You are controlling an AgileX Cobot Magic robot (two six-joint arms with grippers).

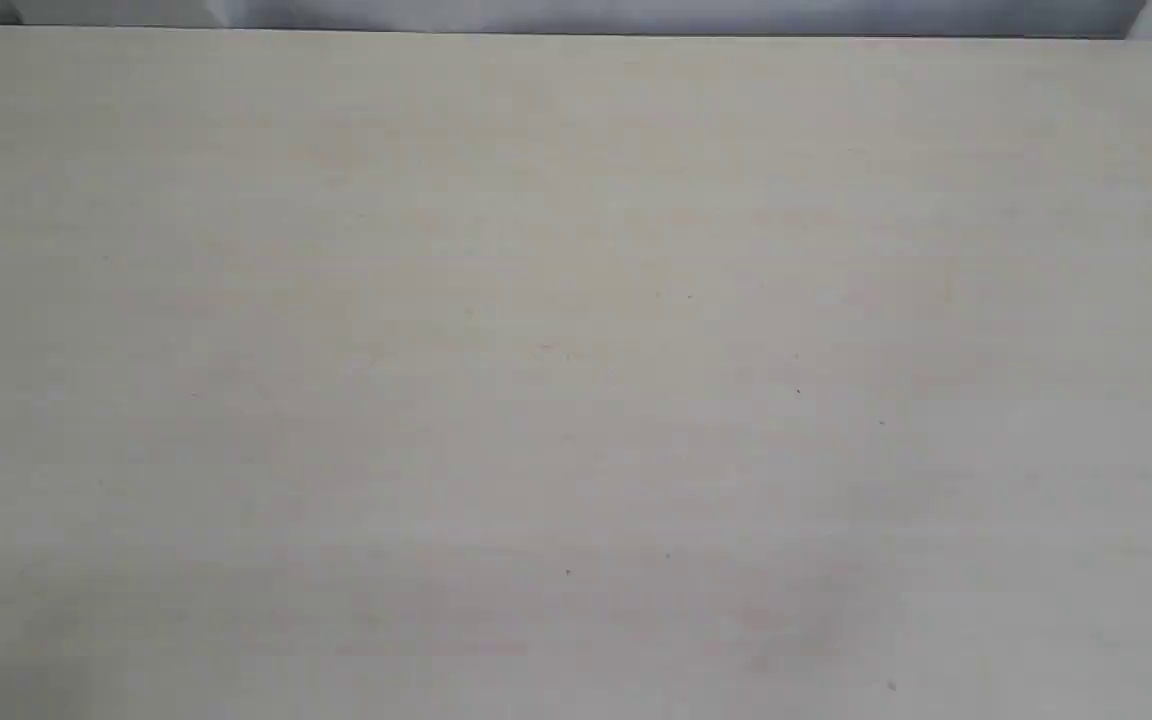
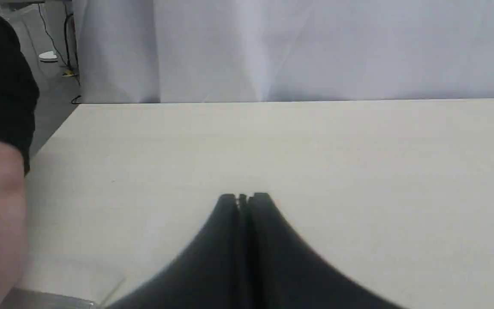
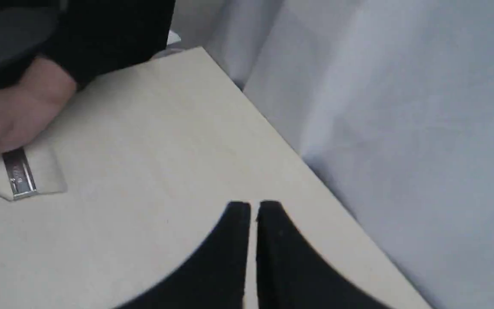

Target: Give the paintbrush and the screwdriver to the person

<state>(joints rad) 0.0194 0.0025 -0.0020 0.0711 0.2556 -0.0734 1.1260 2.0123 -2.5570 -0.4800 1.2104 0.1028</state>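
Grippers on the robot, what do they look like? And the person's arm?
Both the left gripper and the right gripper are plain matte black, each with two curved halves narrowing to blunt, squared tips. No cables or markings show on them. The person's hand is bare and light-skinned, with a black sleeve ending at the wrist.

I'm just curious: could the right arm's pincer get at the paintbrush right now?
Probably not cleanly: the person's hand sits right at the paintbrush, and the right pincer is apart from it, nearly closed, with bare table between.
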